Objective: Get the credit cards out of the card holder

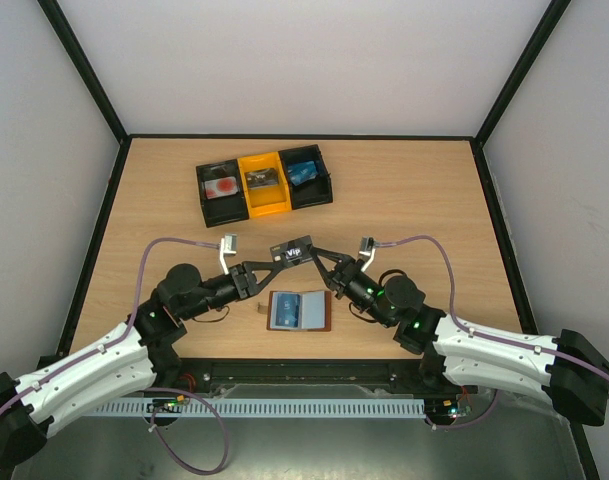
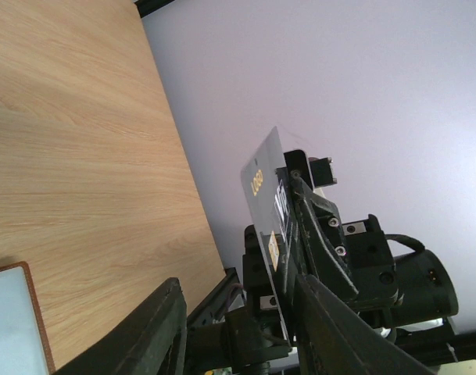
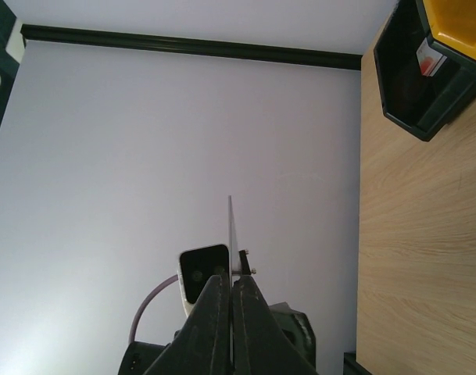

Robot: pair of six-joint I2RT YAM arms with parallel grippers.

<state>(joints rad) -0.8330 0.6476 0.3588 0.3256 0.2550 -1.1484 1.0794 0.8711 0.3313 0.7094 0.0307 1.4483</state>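
Credit card was pinched in right gripper.
Left gripper was spread around its other end; card holder was seen below both.

"vip" on the credit card

One desk carries one card holder near the middle and one far tray of three bins, one item per bin. Two arms stand at the near edge, left arm and right arm. One dark credit card hangs between them.
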